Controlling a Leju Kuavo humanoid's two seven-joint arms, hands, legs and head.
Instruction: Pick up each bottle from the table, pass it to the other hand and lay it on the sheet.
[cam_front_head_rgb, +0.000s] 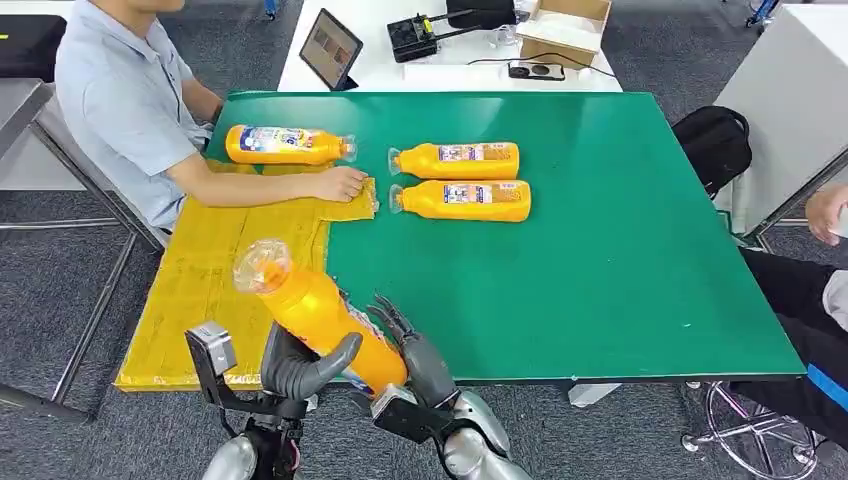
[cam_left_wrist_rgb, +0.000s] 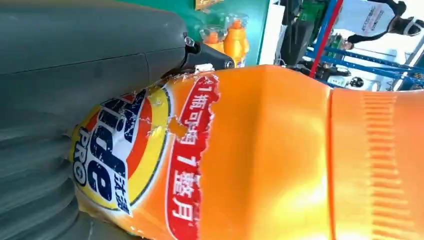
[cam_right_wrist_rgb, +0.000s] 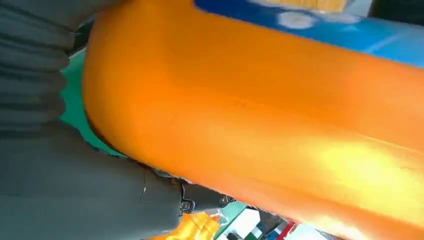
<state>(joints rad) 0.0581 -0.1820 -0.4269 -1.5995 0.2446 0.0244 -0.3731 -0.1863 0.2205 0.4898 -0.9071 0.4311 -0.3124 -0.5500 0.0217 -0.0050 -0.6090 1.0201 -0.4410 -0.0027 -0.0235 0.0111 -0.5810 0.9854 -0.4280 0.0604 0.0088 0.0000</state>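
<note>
One bottle (cam_front_head_rgb: 288, 144) lies by the sheet (cam_front_head_rgb: 200, 290); my left hand grasps another (cam_front_head_rgb: 315, 310); two (cam_front_head_rgb: 455, 160) wait beyond the sheet

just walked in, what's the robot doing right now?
Mid-handover: both the left hand and the right hand are on one tilted orange plastic bottle above the near edge of the yellow sheet. Two matching bottles lie on the green table; a person's hand rests on the sheet beside another bottle.

Tilted orange bottle (cam_front_head_rgb: 318, 315) aloft; three bottles (cam_front_head_rgb: 462, 180) lying flat.
</note>
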